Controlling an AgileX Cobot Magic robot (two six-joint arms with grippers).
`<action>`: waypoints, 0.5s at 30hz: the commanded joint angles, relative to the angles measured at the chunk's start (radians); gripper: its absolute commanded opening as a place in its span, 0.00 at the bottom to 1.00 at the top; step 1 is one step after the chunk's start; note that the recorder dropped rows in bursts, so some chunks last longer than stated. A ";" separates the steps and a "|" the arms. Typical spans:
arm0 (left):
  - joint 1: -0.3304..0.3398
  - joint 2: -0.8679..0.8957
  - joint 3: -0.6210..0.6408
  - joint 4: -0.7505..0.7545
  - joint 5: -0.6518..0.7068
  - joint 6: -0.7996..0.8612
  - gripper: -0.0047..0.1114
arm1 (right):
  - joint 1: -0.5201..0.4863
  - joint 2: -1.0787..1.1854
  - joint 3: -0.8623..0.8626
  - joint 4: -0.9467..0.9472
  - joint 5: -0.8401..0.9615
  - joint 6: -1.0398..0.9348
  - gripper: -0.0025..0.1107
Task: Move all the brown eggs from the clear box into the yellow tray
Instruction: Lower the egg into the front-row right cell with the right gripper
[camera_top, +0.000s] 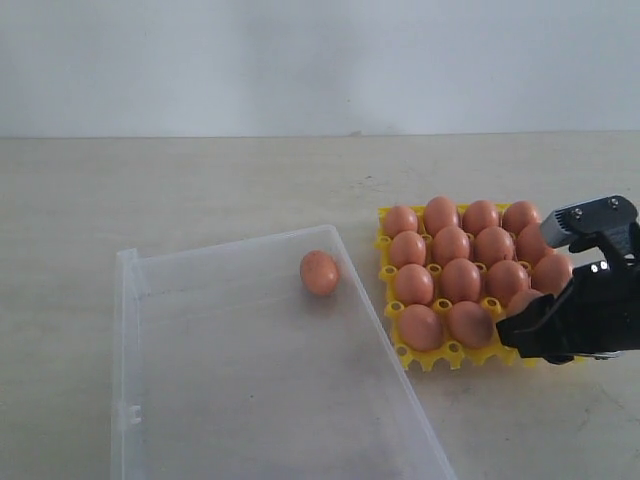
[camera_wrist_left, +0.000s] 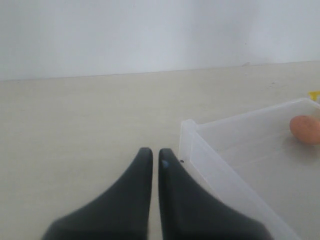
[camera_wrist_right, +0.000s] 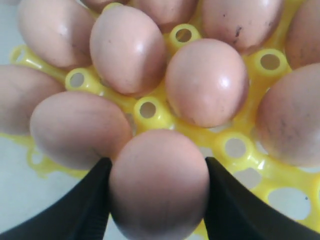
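Exterior view: our right gripper (camera_top: 522, 322) hangs over the tray's (camera_top: 432, 362) near edge, well apart from the box (camera_top: 125, 330), where a lone egg (camera_top: 320, 272) lies by the far wall. The table (camera_top: 200, 180) is beige, the wall (camera_top: 300, 60) white.

Left wrist view: our left gripper (camera_wrist_left: 155, 162) sits all but closed, empty, beside the box corner.

Right wrist view: the fingers (camera_wrist_right: 90, 205) clasp an egg (camera_wrist_right: 159, 182). We should lower it straight, clear of its neighbours (camera_wrist_right: 80, 127), then open gently.
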 joint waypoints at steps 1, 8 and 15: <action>-0.008 -0.002 0.004 0.002 -0.007 0.001 0.08 | 0.002 0.005 0.000 0.070 0.005 -0.072 0.02; -0.008 -0.002 0.004 0.002 -0.007 0.001 0.08 | 0.002 0.005 0.000 0.126 -0.016 -0.135 0.02; -0.008 -0.002 0.004 0.002 -0.007 0.001 0.08 | 0.002 0.005 0.000 0.133 -0.062 -0.174 0.02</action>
